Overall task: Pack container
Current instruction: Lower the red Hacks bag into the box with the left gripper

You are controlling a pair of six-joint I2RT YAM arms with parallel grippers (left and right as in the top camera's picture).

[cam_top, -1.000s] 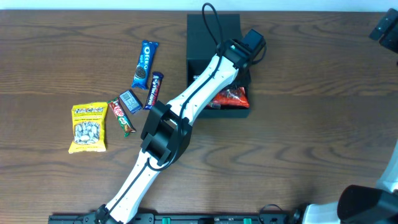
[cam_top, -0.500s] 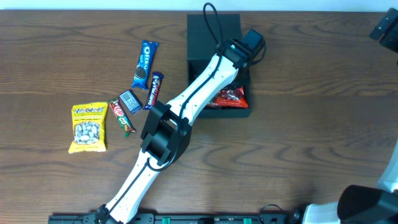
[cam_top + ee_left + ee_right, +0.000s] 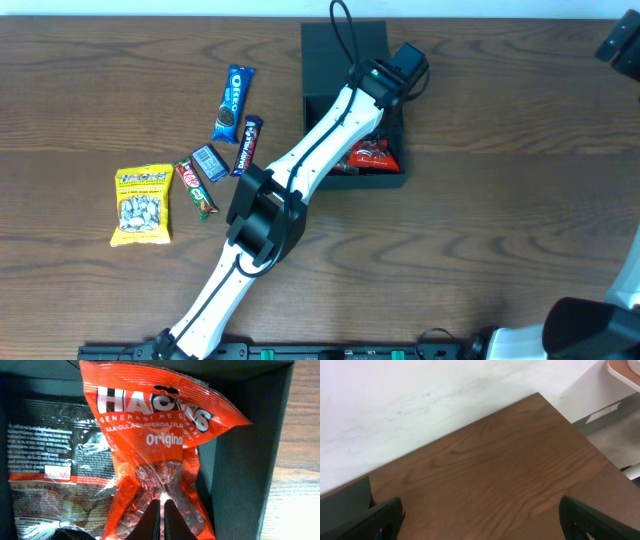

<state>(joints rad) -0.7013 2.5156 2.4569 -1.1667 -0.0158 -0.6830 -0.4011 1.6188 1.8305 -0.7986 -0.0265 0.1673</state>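
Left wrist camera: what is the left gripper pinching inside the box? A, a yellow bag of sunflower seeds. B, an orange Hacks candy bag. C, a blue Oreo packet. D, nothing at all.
D: the left gripper has its fingers shut on nothing, above the orange Hacks bag, which lies inside the container beside a dark packet.

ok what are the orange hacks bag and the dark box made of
Orange bag: thin plastic film, glossy; it crinkles, catches glare, and its lower part is see-through over the sweets. Container: likely cardboard, matte dark grey-green; flat stiff walls with no shine and a thin straight edge.
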